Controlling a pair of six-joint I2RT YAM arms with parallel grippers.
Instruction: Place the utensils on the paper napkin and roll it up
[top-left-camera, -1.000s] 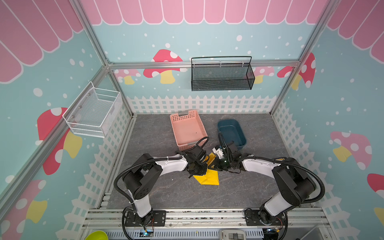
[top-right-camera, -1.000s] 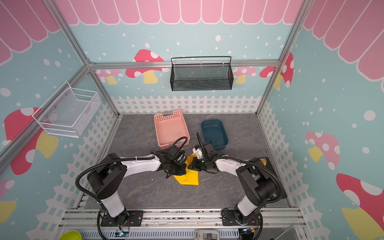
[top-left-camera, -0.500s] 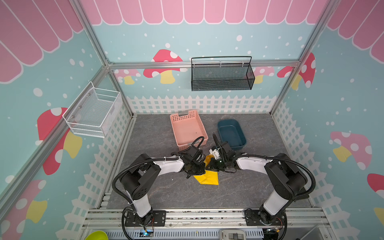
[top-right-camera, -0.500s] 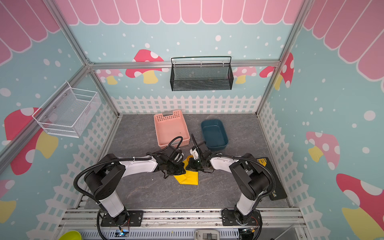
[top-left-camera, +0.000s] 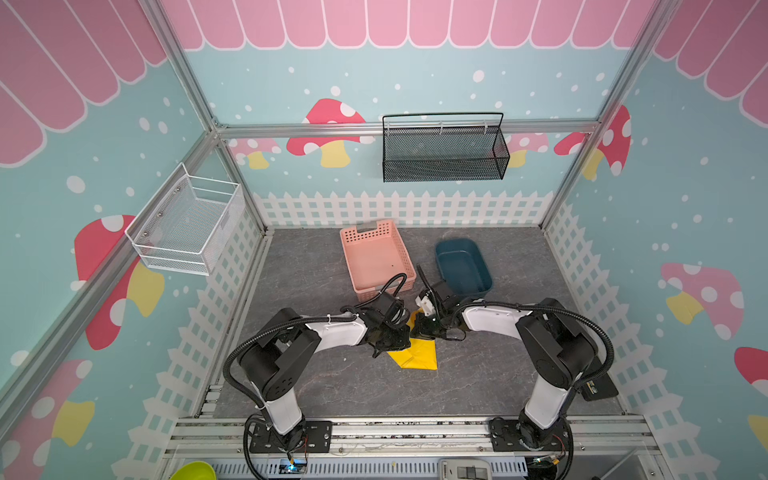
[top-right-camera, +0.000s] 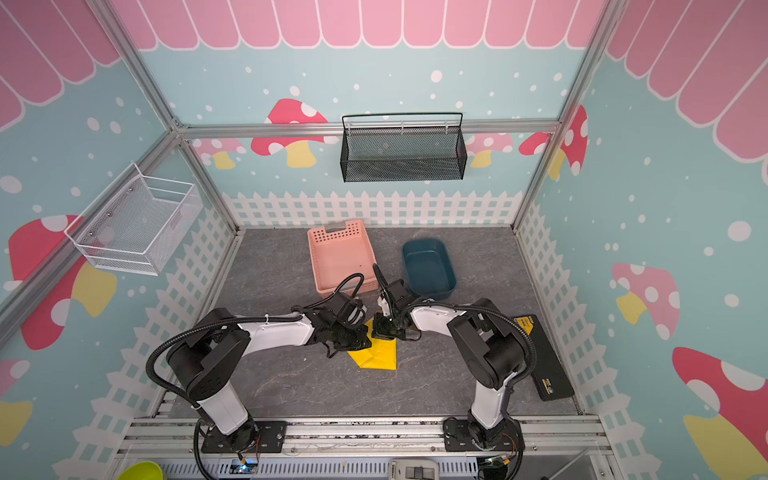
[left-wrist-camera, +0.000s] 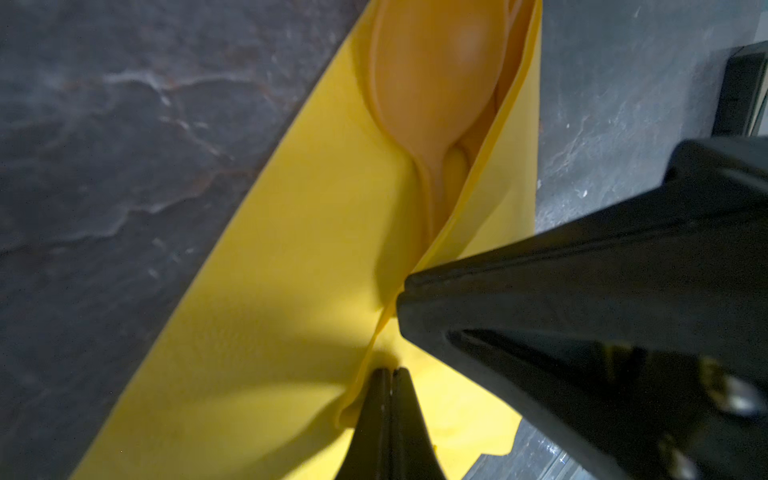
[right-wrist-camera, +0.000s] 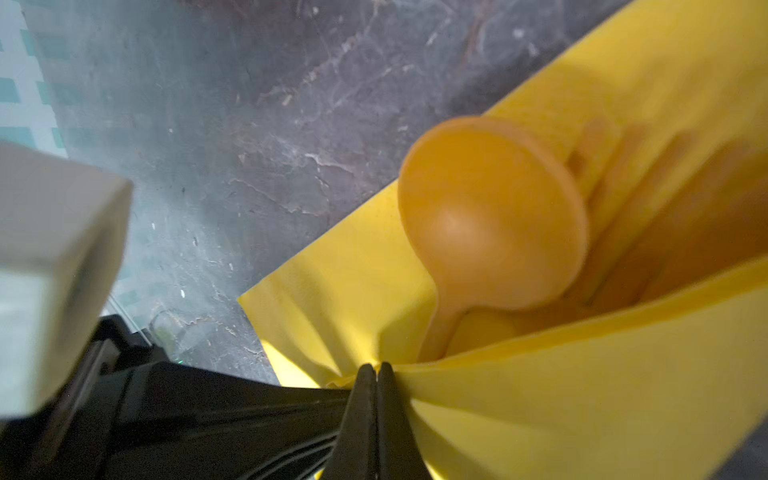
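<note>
Top views — left end effector (top-left-camera: 405, 337), right end effector (top-left-camera: 417, 332) clenching paper napkin (top-left-camera: 417, 358) — grey veined tabletop (top-left-camera: 332, 386), mushroom-print walls (top-left-camera: 415, 83).

Soft, even light is pouring down from above in both top views, making the painted walls (top-left-camera: 415, 83) bright and leaving only faint shadows under the arms (top-left-camera: 336, 332) on the grey floor (top-left-camera: 332, 386). The wide lens is splaying the frame bars (top-left-camera: 180, 70) outward toward the corners. The wrist views are looking dimmer: a dark shadow is lying across the napkin (left-wrist-camera: 257, 332), the spoon (right-wrist-camera: 490, 216) is catching a small glare spot and blurring at its rim, and the left gripper (left-wrist-camera: 390, 372) is smearing out of focus.
</note>
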